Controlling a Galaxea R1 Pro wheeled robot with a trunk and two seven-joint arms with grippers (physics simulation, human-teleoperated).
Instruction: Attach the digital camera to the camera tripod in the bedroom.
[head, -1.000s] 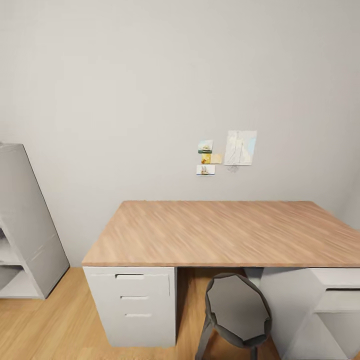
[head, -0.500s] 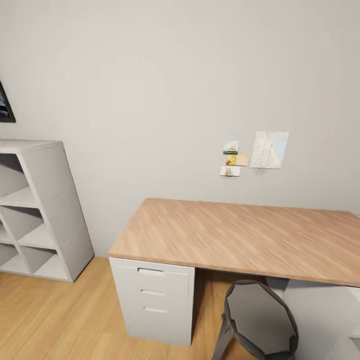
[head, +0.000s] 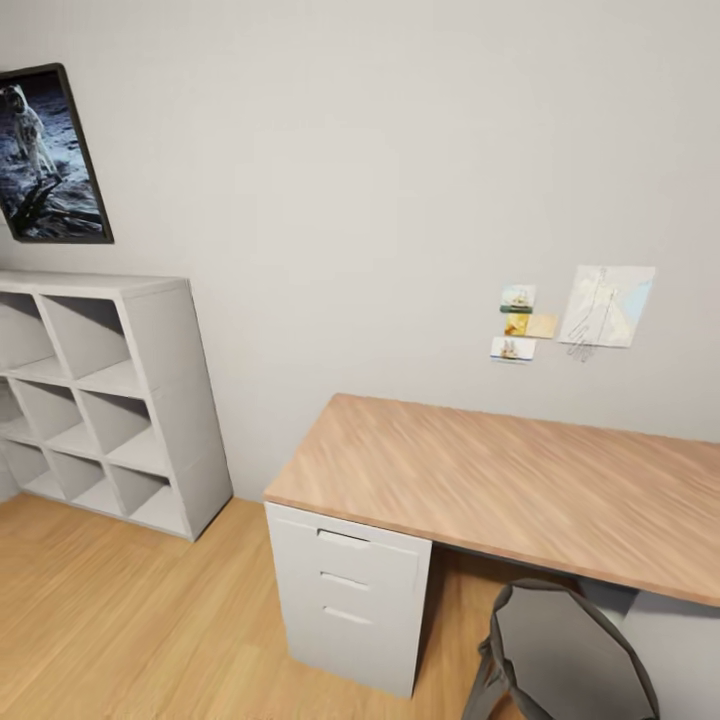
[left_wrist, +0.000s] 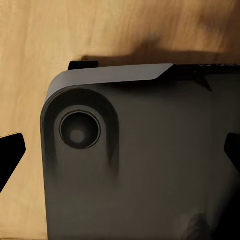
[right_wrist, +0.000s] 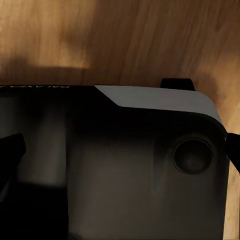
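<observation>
The digital camera and the camera tripod are out of view. The head view looks into the bedroom: pale grey wall, light wood plank floor (head: 120, 620), a white cube shelf (head: 110, 400) and an astronaut poster (head: 52, 155) at the left. My left gripper (left_wrist: 120, 152) is open, its black fingertips (left_wrist: 10, 155) wide apart over the robot's own dark grey body (left_wrist: 150, 190) and the floor. My right gripper (right_wrist: 120, 152) is open too, with nothing between its fingertips (right_wrist: 10, 157).
A wood-topped desk (head: 500, 480) with a white drawer unit (head: 350, 590) stands against the wall at the right. A dark grey chair (head: 570, 655) is tucked at its front. Small pictures and a sketch (head: 575, 310) are pinned above it. Open floor lies before the shelf.
The head view has swung to the left: the desk and wall notes slid right in the picture, and the cube shelf and astronaut poster came into view.
</observation>
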